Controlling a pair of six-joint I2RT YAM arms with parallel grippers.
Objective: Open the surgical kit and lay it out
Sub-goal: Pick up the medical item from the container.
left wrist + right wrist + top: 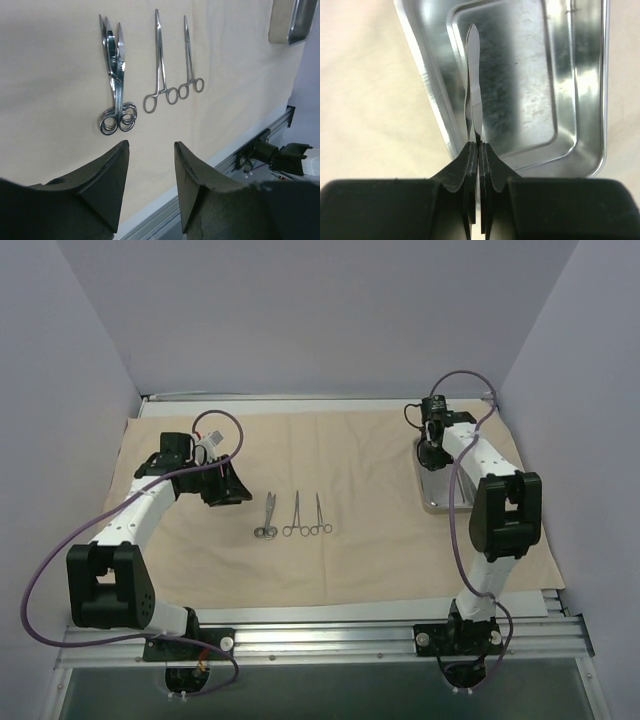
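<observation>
Beige cloth (370,450) spread flat over the counter (380,612), with scissors (116,75) and two ring-handled forceps (161,60) in a neat row near its middle, side by side, rings toward the near edge, and a shiny steel tray (580,100) well apart from them on the cloth's right side. Right pincer (479,147) pinched tight on tweezers (472,95), their tips pointing away over the tray's left inner wall; touching the tray or not, cannot tell. Left pincer (150,147) parted a moderate way, gripping nothing, above bare cloth just short of the scissor rings.
</observation>
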